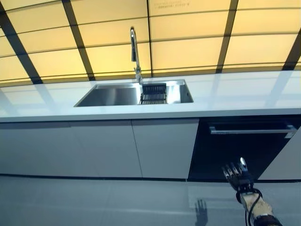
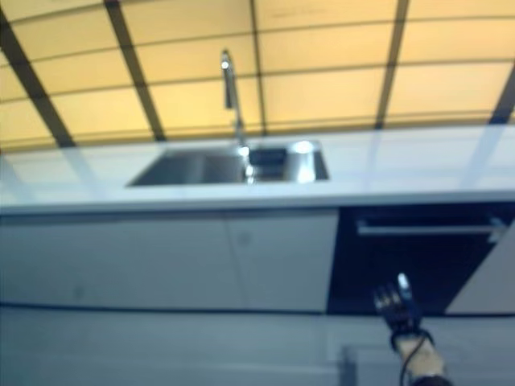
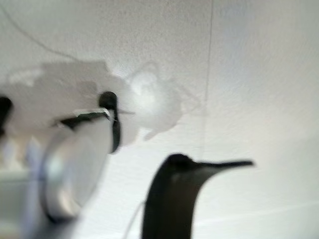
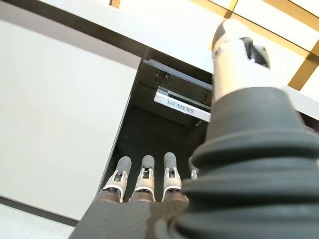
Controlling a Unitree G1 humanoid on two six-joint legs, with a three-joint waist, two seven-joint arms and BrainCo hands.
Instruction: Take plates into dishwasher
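One white bench [image 1: 235, 96] runs across the room under a wall of yellow panels [image 1: 188, 47] with dark strips between them. Set into it is one steel sink [image 1: 113, 95] with one tall tap [image 1: 135, 52] behind it; inside the basin stands a single dark slatted rack [image 1: 154, 93], and I cannot tell if it holds anything. No plates show on the bench or anywhere else from here.

Under the bench are white cabinet fronts [image 1: 164, 148], and to their right the one black dishwasher [image 1: 225, 150], its door shut, with one silver bar handle [image 1: 251, 130] across the top.

The right hand [image 1: 237, 175] hangs low in front of the dishwasher door, apart from it, fingers [image 4: 145, 175] straight and side by side, holding nothing. The left hand [image 3: 172, 199] shows only in its wrist view against a pale surface; whether it is spread or curled I cannot tell.
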